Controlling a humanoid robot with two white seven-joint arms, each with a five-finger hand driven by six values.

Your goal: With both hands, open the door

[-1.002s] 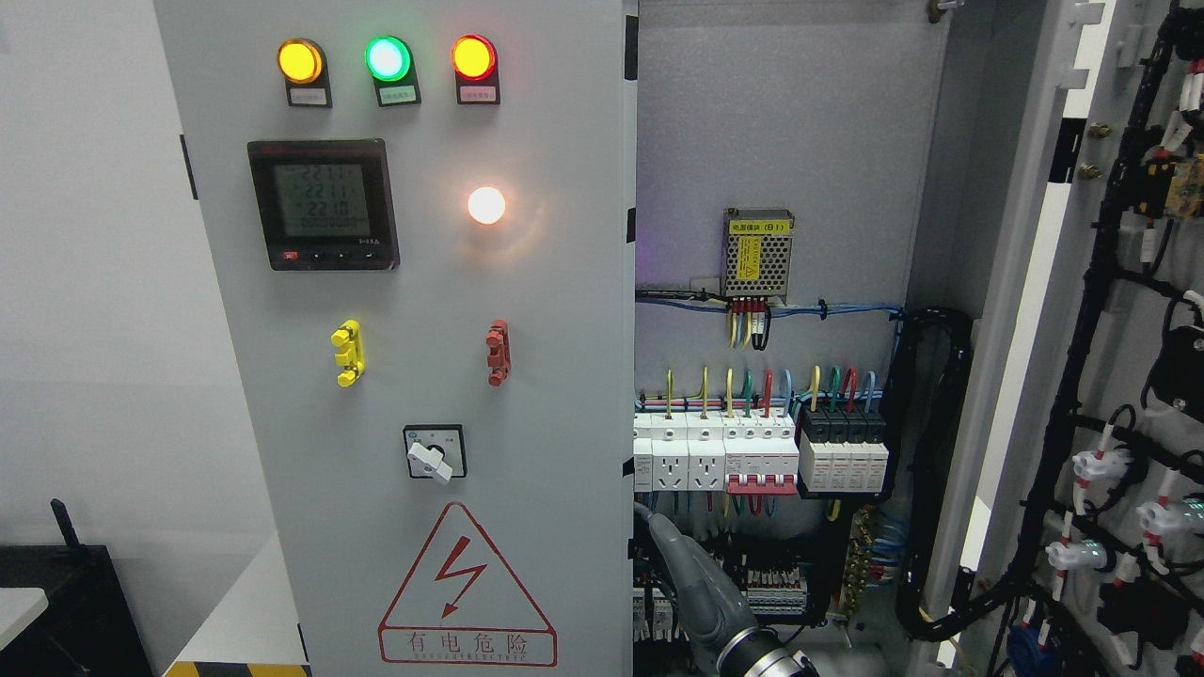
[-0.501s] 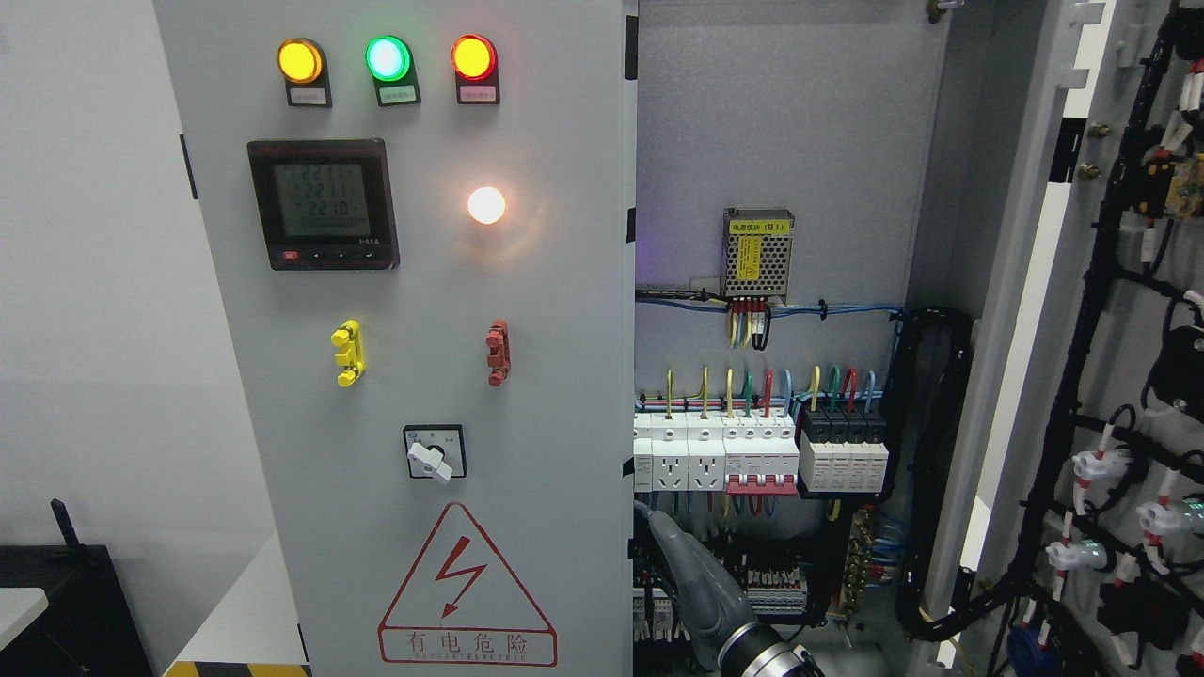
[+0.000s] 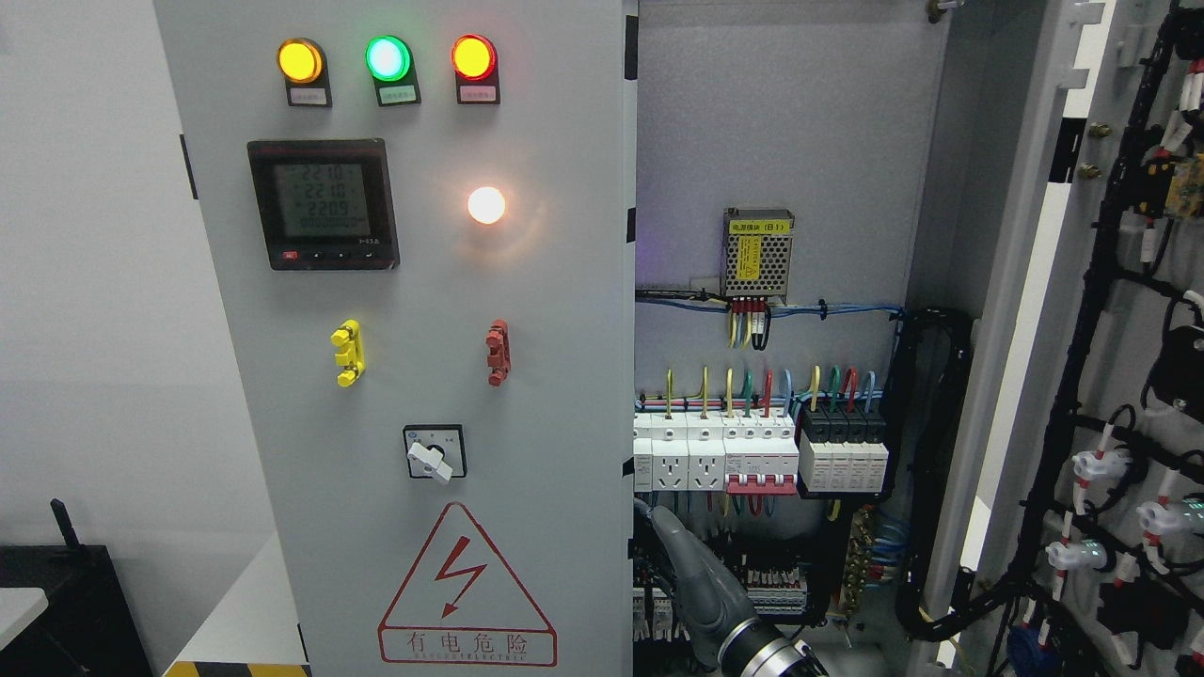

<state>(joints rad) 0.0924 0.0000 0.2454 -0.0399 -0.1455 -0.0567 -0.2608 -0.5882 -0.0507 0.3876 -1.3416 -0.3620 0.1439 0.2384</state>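
The grey cabinet's left door (image 3: pixel 423 310) stands closed, carrying three lamps, a meter (image 3: pixel 323 204), a white lamp, yellow and red latches and a rotary switch (image 3: pixel 434 453). The right door (image 3: pixel 1110 282) is swung wide open to the right, its wired inner face showing. My right hand (image 3: pixel 691 574) rises from the bottom edge inside the open compartment, its tip close to the left door's right edge (image 3: pixel 628 376). How the hand is held cannot be made out. The left arm is out of view.
Inside the cabinet sit a mesh power supply (image 3: pixel 757 252), a row of breakers and sockets (image 3: pixel 762 456) and a black cable bundle (image 3: pixel 926 470). A black box (image 3: pixel 66 602) stands at the lower left beside a white wall.
My right hand has slid slightly right and up, a little away from the left door's edge. The meter digits changed. Both doors stayed as they were.
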